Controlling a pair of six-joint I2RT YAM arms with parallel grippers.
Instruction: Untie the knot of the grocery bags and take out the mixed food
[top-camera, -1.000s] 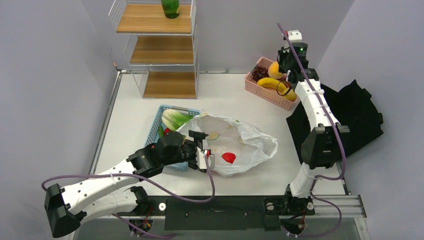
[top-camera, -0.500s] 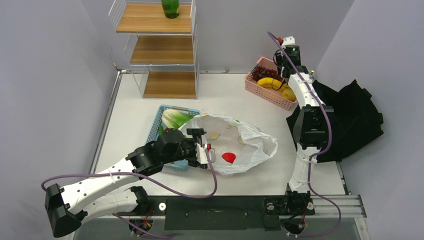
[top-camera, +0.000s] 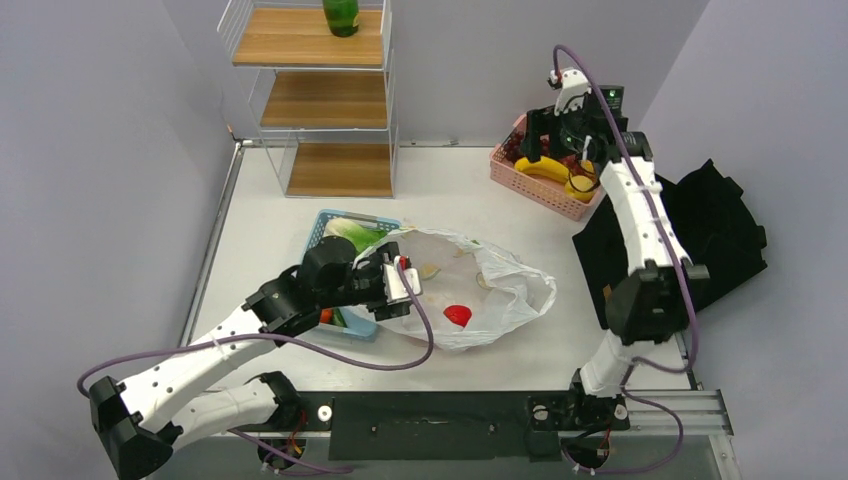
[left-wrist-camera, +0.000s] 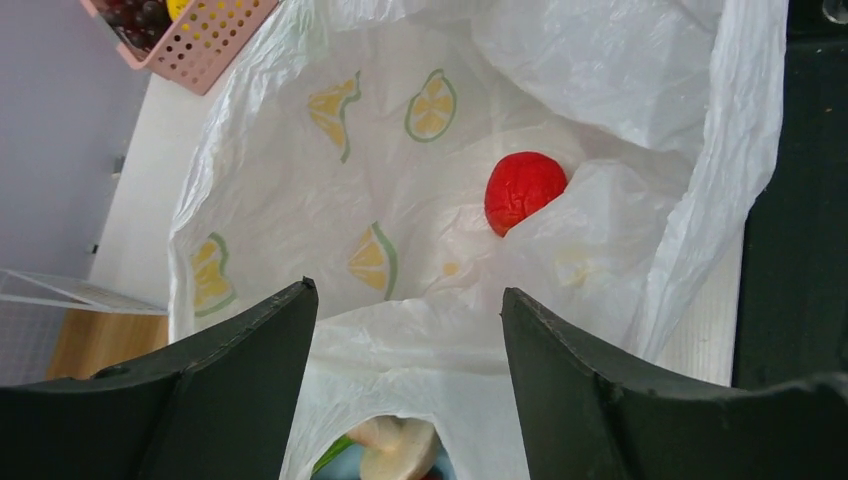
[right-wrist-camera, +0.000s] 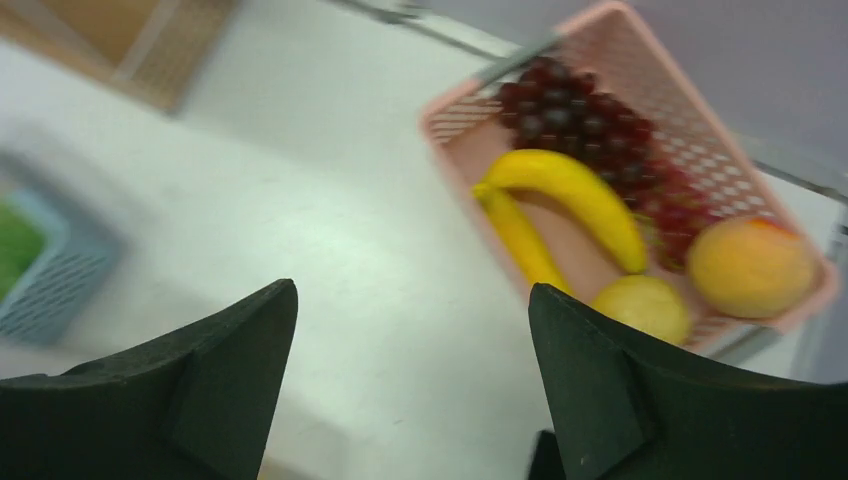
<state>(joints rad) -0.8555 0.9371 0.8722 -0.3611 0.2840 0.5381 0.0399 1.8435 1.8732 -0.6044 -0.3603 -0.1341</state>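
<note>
Left gripper (left-wrist-camera: 405, 300), jaws released & empty, sits at near-left mouth of grocery bag (top-camera: 500, 285), which lies open mid-table, knot already undone. Red fruit (left-wrist-camera: 524, 190) lies inside. Right gripper (right-wrist-camera: 410, 300), also released, hovers over pink basket (right-wrist-camera: 436, 112), far right. Step: emptying the bag, I judge. Next: reach in & grip the fruit w/o pinching plastic.

No legible text, label, brand or number on anything in view.
</note>
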